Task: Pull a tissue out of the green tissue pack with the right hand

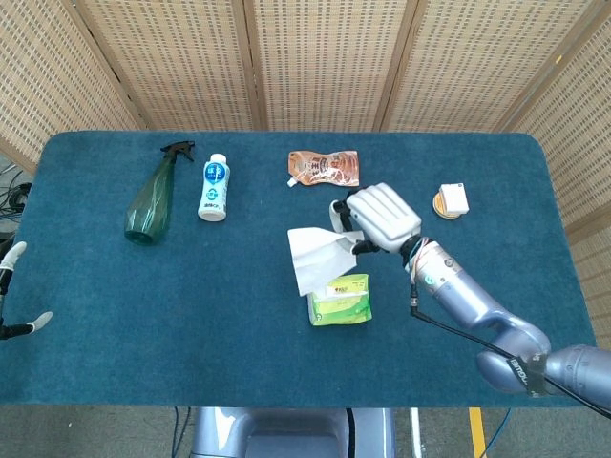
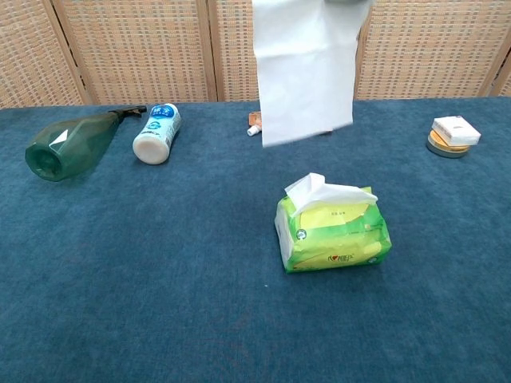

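Tissue (image 1: pixel 312 256) — one white sheet, hanging clear above the green tissue pack (image 1: pixel 339 301), pinched at its upper corner by the right hand (image 1: pixel 380 218), fingers curled onto it. Pack sits on the blue table (image 1: pixel 477 162), a further sheet (image 2: pixel 318 190) standing from its slot. Left hand (image 1: pixel 11 286) — at the table's left edge, fingertips only; it is spread open. Also present: spray bottle (image 1: pixel 152 198), white bottle (image 1: pixel 214 187), brown pouch (image 1: pixel 326 168).

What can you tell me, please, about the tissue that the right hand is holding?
The tissue is a plain white, thin, soft sheet hanging free in the air, pinched at its upper edge by the right hand. It hangs above and clear of the green tissue pack, where another white sheet sticks up from the slot.
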